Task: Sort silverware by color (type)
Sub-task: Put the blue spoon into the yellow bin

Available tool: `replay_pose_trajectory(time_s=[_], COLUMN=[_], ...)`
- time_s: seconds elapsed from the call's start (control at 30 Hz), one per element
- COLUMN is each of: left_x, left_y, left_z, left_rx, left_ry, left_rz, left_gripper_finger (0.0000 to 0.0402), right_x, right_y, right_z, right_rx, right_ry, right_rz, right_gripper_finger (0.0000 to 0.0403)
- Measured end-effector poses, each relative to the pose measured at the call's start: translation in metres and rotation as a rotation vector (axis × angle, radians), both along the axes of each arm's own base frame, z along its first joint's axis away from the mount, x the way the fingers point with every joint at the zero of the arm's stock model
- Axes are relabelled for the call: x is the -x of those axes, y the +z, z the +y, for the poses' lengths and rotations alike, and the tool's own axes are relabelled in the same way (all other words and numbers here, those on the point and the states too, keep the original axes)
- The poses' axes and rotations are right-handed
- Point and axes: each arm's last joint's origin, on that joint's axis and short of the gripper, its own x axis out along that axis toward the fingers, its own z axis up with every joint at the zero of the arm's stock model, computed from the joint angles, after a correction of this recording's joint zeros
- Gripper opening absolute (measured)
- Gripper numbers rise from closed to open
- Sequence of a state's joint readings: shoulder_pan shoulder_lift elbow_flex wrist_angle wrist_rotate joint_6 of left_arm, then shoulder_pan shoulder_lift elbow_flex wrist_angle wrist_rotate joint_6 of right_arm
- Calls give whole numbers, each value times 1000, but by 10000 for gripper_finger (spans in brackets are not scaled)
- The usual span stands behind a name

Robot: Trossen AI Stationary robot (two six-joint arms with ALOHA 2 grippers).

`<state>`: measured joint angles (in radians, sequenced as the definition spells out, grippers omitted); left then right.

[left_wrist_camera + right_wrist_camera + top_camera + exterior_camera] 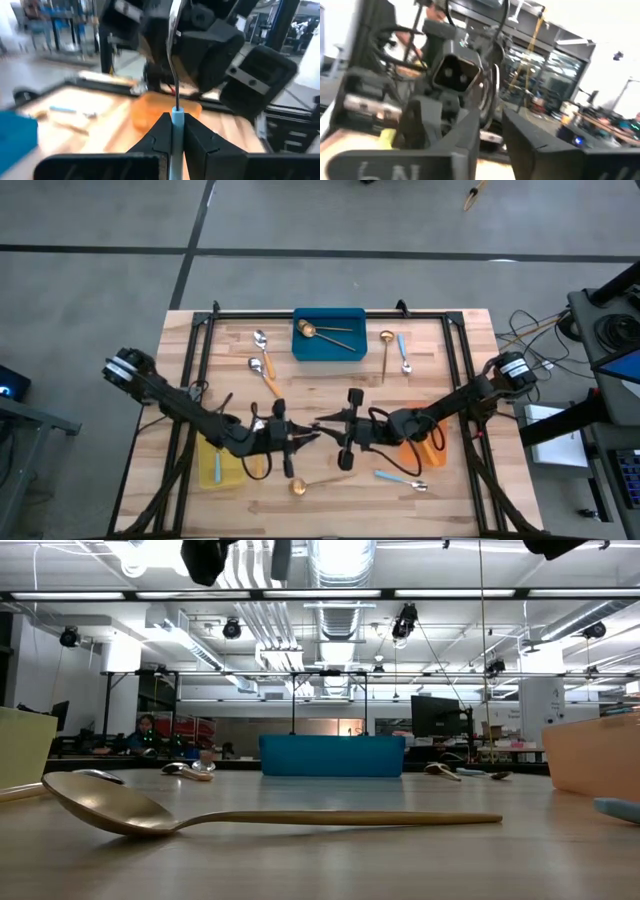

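Above the table's middle my two grippers meet tip to tip. My left gripper [176, 120] is shut on a spoon [173, 60] with a light-blue handle and a silver bowl. The bowl [491, 95] reaches between the fingers of my right gripper [492, 122], which stands open with one finger on either side. In the high view my left gripper [306, 437] comes from the left and my right gripper [327, 423] from the right. My left gripper pinches the spoon's light-blue handle [177, 115] between its two fingers. The fingers lie level, coming from the table's left, and run across the handle. The spoon stands upright at the fingertips, bowl end up, lifted clear of the table. My right gripper: whether a finger touches the bowl, I cannot tell.
A blue bin [328, 348] with gold spoons stands far centre. A yellow bin [222, 467] lies under my left arm, an orange bin [428, 452] under my right. Loose spoons lie about: orange-handled [265, 375], gold [385, 352], blue-handled [403, 352], and near the front gold [312, 484] and blue-handled [400, 479].
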<state>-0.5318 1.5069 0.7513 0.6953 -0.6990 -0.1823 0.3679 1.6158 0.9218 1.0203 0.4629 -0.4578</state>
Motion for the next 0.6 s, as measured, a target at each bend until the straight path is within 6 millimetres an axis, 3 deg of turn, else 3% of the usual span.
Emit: replay_pose_trajectory(time_s=[0.13,0.27,0.43,0.6], left_x=[16,42,91,141], left_y=[12,25,31,21], left_z=[-1,1,8,17], left_rx=[111,335,723,904], left_ry=[-21,-26,44,191], left_rz=[34,88,243,430], left_gripper_finger=[10,10,10,16], right_x=[4,10,15,16], right_y=[6,12,17,14], right_z=[-2,-5,-9,-13], right_rx=[-14,-27,-45,-41], right_ry=[-13,-10,-30,-64], right_rz=[28,80,134,189], right_gripper_finger=[126,158,177,180])
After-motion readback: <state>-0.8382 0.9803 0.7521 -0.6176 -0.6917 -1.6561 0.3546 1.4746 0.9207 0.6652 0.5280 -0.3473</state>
